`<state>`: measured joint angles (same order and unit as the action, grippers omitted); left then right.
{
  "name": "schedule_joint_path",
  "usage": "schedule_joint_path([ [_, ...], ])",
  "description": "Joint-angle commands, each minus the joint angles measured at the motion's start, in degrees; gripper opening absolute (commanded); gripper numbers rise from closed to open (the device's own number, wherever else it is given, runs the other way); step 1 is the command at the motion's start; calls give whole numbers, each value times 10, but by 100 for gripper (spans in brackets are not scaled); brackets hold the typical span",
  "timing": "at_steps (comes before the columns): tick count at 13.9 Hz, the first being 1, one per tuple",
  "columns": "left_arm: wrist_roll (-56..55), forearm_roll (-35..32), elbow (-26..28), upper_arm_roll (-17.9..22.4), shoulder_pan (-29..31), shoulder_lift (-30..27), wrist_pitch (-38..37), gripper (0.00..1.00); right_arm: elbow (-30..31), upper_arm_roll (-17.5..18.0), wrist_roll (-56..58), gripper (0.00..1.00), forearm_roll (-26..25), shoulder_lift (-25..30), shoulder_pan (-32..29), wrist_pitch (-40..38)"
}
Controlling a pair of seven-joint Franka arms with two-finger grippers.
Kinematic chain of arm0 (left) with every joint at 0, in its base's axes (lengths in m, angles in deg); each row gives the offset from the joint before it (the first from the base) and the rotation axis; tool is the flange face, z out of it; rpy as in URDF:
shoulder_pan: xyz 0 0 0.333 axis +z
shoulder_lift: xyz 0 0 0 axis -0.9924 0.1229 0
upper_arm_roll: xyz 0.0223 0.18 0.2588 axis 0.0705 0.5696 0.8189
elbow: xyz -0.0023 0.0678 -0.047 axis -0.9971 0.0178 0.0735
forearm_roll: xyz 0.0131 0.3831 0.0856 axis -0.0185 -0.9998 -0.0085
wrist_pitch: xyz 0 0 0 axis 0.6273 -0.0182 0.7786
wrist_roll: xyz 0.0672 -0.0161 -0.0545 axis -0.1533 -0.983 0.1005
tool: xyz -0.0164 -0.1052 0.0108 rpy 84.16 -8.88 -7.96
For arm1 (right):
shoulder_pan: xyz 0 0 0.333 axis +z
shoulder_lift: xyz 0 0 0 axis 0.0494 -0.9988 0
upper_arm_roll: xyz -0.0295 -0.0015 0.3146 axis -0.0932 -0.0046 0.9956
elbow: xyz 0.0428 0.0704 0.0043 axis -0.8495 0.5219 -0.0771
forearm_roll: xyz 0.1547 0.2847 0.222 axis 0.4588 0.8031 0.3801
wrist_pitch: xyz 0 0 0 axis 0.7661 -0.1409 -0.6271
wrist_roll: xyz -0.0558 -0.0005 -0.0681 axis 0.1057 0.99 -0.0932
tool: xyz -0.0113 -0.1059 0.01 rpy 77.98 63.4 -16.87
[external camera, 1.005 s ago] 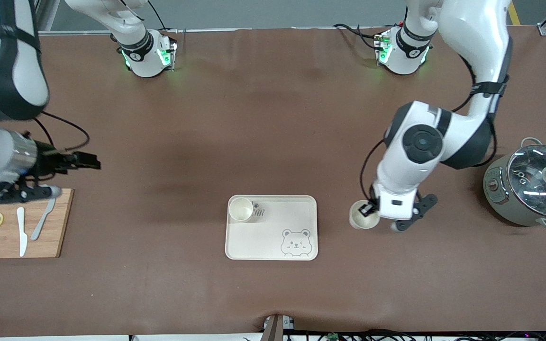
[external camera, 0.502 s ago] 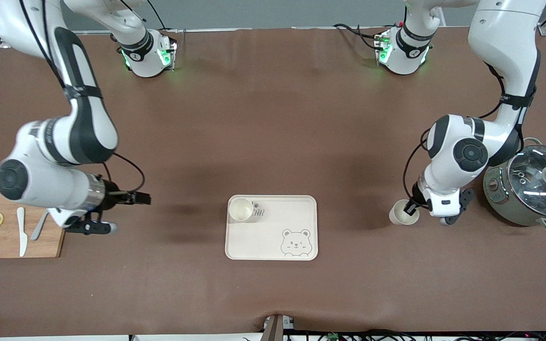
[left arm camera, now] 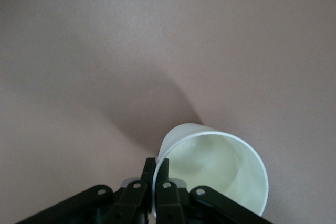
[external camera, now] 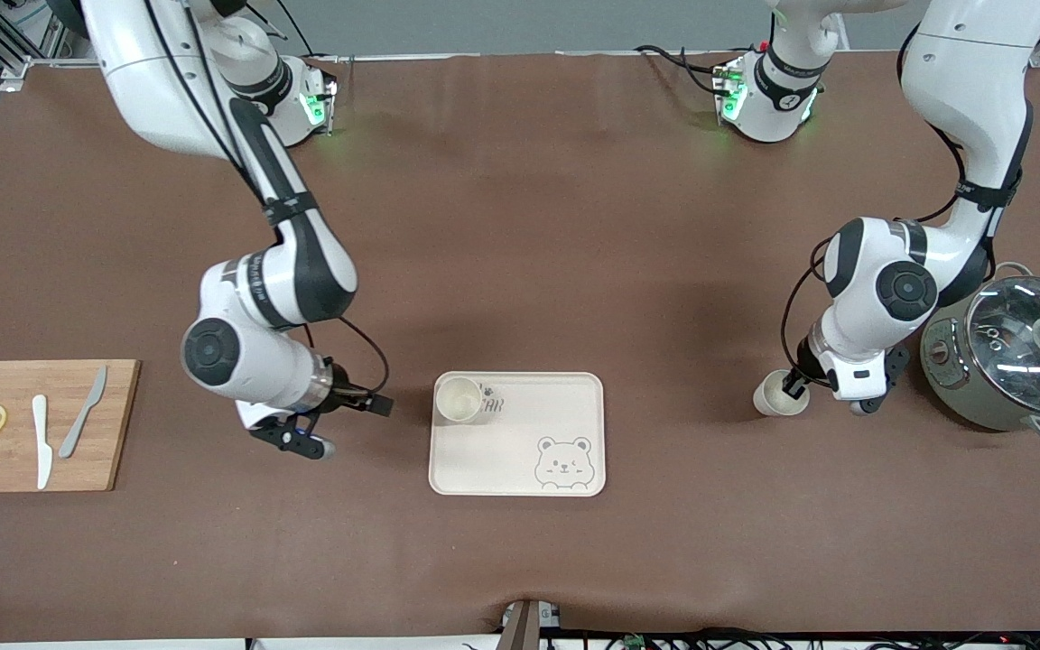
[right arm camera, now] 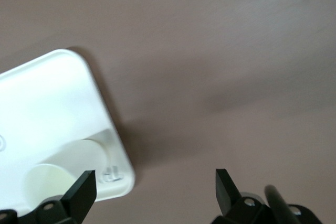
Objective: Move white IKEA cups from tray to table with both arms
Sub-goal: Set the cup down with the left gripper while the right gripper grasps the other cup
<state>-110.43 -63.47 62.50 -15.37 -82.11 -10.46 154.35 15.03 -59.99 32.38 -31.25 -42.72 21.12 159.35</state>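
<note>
Pincers first: the left gripper point(external camera: 791, 390) is pinching the rim of one white cup point(external camera: 775, 396) over bare brown table point(external camera: 520, 226), between the tray point(external camera: 565, 411) and a grey pot point(external camera: 1007, 352), likely for setting down. Open table is lying all around it. The right gripper point(external camera: 339, 424), fingers spread wide, is hanging just beside the tray's corner, where the second cup point(external camera: 459, 399) is sitting, probably lining up a grasp.
</note>
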Motion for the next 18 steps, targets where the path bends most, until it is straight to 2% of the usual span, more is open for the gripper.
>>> schedule_joint_path([
  [1, -5, -6, 33, -2, 7, -22, 8, 0, -57, -6, -57, 100, 9, -48, 31, 5],
  [2, -5, -7, 32, -3, 18, -19, 8, 6, -75, -6, -77, 100, 10, -60, 35, 5],
  [3, -5, -6, 30, -3, 20, -18, 8, 45, -86, -6, -102, 100, 9, -67, 44, 5],
  [4, -7, -6, 28, -3, 19, -19, 8, 99, -93, -6, -114, 100, 9, -75, 51, 6],
  [9, -10, -6, -2, -3, 20, -54, -7, 100, -96, -7, -115, 100, -1, -100, 86, 25],
  [10, -10, -6, -16, -4, 18, -59, -27, 100, -95, -7, -115, 88, -1, -101, 88, 25],
  [11, -10, -6, -42, -4, 17, -60, -61, 100, -94, -7, -115, 55, 0, -101, 90, 24],
  [14, 11, -6, -136, -13, 16, -60, -194, 100, -85, -8, -121, 9, -7, -106, 92, 26],
  [15, 29, -6, -165, -15, 16, -60, -229, 100, -85, -8, -120, 0, -7, -107, 94, 25],
  [18, 111, -6, -217, -15, 16, -61, -268, 100, -87, -8, -117, 0, -6, -106, 92, 22],
])
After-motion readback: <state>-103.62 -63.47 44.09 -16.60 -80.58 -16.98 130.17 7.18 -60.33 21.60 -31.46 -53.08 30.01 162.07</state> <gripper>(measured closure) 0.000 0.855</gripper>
